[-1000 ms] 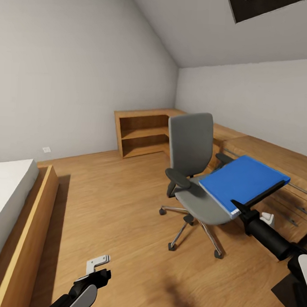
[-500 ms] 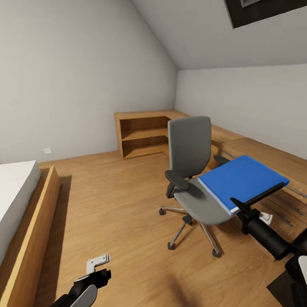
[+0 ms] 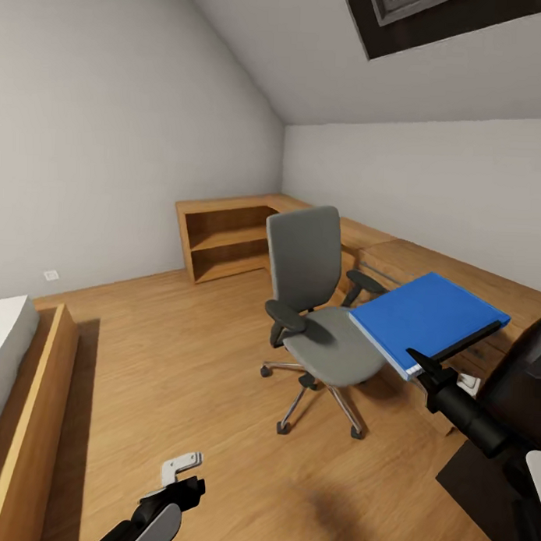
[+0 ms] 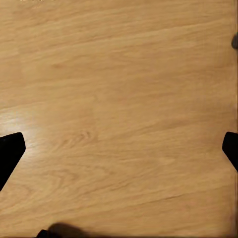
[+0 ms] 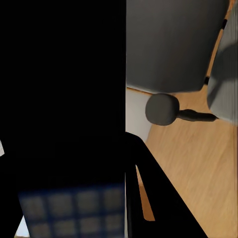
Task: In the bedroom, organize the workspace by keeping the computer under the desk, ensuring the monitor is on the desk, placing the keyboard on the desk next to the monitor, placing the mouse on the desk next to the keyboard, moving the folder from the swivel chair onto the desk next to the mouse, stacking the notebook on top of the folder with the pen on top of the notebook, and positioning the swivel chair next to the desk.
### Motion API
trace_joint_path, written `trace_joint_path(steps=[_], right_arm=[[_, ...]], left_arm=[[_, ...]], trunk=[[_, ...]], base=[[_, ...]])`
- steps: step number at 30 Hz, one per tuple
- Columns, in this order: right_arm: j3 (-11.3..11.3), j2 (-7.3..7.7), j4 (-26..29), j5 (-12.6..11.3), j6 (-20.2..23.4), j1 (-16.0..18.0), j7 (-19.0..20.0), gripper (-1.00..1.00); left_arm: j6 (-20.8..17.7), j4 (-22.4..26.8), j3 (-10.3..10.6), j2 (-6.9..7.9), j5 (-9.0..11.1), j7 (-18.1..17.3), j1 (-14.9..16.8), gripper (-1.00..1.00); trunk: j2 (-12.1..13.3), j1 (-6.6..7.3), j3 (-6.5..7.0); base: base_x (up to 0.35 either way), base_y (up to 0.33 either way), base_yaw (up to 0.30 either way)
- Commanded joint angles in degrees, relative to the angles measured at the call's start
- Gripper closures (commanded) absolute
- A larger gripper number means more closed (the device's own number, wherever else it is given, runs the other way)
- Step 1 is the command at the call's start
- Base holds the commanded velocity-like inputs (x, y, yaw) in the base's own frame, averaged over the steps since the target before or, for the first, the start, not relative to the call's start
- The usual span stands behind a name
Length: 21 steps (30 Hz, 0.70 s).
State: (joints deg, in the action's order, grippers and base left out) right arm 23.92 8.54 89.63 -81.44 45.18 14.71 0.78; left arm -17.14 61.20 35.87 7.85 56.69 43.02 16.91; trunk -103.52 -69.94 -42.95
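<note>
The right gripper [image 3: 423, 368] grips the folder [image 3: 426, 317] by one edge. It may sag or slip. The left gripper [image 3: 184, 474] is spread, empty.

The blue folder [image 3: 426, 316], flat with white page edges, is lifted clear of the chair [image 3: 316, 299], tilted slightly, with the right gripper [image 3: 423, 363] clamped on its near edge. The grey chair stands upright on the wood floor just beside it, seat bare, chrome wheeled base beneath.
</note>
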Motion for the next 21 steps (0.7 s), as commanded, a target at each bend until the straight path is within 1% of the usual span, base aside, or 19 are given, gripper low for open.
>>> trace_joint_path(steps=[1, 3, 4, 8, 9, 11, 12, 13, 14, 16, 17, 19, 20, 21], right_arm=[[0.1, 0.01, 0.0, 0.1, 0.3, 0.1, 0.0, 1.0], [0.1, 0.12, 0.1, 0.1, 0.4, 0.1, 0.1, 1.0], [0.1, 0.27, 0.1, 0.1, 0.4, 0.1, 0.1, 1.0], [0.0, 0.39, 0.2, 0.1, 0.4, 0.1, 0.1, 1.0], [0.0, 0.4, 0.2, 0.1, 0.4, 0.1, 0.1, 1.0], [0.0, 0.42, 0.2, 0.1, 0.4, 0.1, 0.1, 1.0], [0.0, 0.42, 0.2, 0.1, 0.4, 0.1, 0.1, 1.0], [0.0, 0.42, 0.2, 0.1, 0.4, 0.1, 0.1, 1.0], [-0.1, 0.42, 0.2, 0.1, 0.4, 0.1, 0.1, 1.0], [-0.2, 0.43, 0.2, 0.2, 0.5, 0.1, 0.0, 1.0], [-0.2, 0.41, 0.2, 0.2, 0.5, 0.1, 0.0, 1.0], [-0.3, 0.37, 0.2, 0.2, 0.5, 0.1, 0.0, 1.0], [-0.3, 0.34, 0.2, 0.2, 0.5, 0.1, 0.0, 1.0], [-0.3, 0.31, 0.2, 0.2, 0.5, 0.1, 0.0, 1.0]], left_arm=[[-0.2, 0.1, 0.2, -0.04, 0.2, 0.4, 0.0, -1.0], [-0.2, 0.0, 0.1, -0.22, 0.4, 0.4, 0.0, -1.0], [-0.1, -1.0, 0.1, -0.34, 0.5, 0.4, 0.0, -1.0], [0.7, -7.8, 0.6, -0.61, 0.3, 0.4, 0.0, -1.0], [2.2, -10.4, 1.1, -0.78, 0.4, 0.3, 0.0, -1.0], [6.6, -15.8, 2.3, -1.59, 0.4, 0.2, 0.0, -1.0], [7.8, -17.2, 2.6, -1.87, 0.4, 0.2, 0.0, -1.0], [10.0, -20.0, 3.4, -2.48, 0.4, -0.1, 0.0, -1.0], [11.0, -21.4, 3.9, -2.8, 0.4, -0.3, 0.0, -1.0], [13.7, -26.4, 5.3, -3.76, 0.4, -1.6, 0.0, -1.0], [14.1, -27.5, 5.6, -3.91, 0.4, -2.2, 0.0, -1.0], [15.0, -31.6, 6.2, -4.26, 0.4, -5.3, 0.0, -1.0], [15.2, -32.6, 6.2, -4.31, 0.4, -6.3, 0.0, -1.0], [15.4, -34.4, 6.4, -4.38, 0.4, -8.6, 0.0, -1.0]], trunk=[[0.4, 0.23, 0.09], [1.2, 0.67, 0.41], [1.6, 0.89, 0.58], [3.2, 1.77, 1.28], [3.6, 1.99, 1.46], [4.4, 2.43, 1.82], [4.8, 2.65, 2.0], [5.2, 2.87, 2.18], [5.6, 3.09, 2.36], [6.4, 3.53, 2.71], [6.8, 3.75, 2.89], [7.6, 4.19, 3.25], [8.0, 4.41, 3.43], [8.4, 4.63, 3.61]], base=[[-0.001, 0.0, -0.199], [-0.001, 0.0, -0.115], [0.0, 0.0, -0.052], [0.0, 0.0, -0.023], [0.0, 0.0, -0.009], [0.0, 0.0, -0.005], [0.0, 0.0, -0.003], [0.0, 0.0, -0.002], [0.0, 0.0, -0.001], [0.0, 0.0, 0.0], [0.0, 0.0, 0.0], [0.0, 0.0, 0.0], [0.0, 0.0, 0.0], [0.0, 0.0, 0.0]])
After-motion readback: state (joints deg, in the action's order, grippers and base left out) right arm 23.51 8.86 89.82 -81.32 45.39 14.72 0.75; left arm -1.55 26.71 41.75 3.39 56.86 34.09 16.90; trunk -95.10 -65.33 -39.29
